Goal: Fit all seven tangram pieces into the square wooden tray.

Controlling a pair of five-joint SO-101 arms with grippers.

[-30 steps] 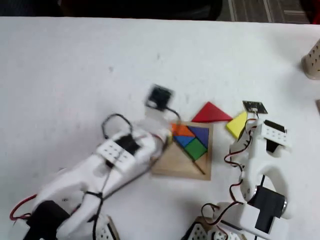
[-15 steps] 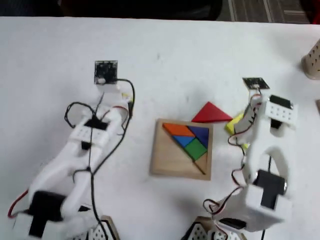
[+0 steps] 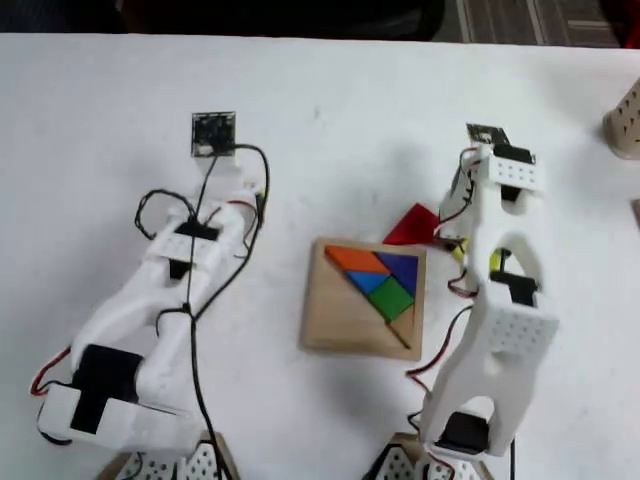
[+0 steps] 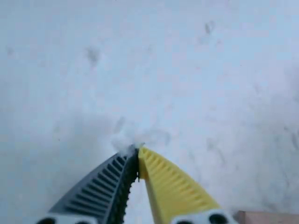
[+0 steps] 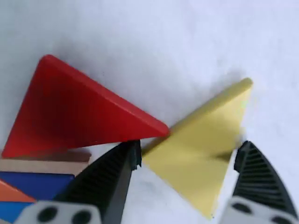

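The square wooden tray (image 3: 340, 325) lies mid-table and holds orange, blue and green pieces (image 3: 380, 280) in its far right part. A red triangle (image 3: 408, 226) lies on the table just behind the tray, and a yellow triangle (image 5: 205, 149) lies beside it, the two meeting at a corner. My right gripper (image 5: 187, 151) is open with one finger on either side of the yellow triangle. The right arm (image 3: 495, 200) covers most of that piece from above. My left gripper (image 4: 138, 156) is shut on nothing, low over bare table left of the tray.
The left arm (image 3: 180, 270) stretches over the table's left half. A tray corner (image 4: 266, 217) shows beside my left gripper. A wooden object (image 3: 625, 120) stands at the far right edge. Bare white tabletop lies behind both arms.
The left arm swung away from the tray's left edge to the left and back. The right arm reached forward over the yellow triangle, now mostly covering it.
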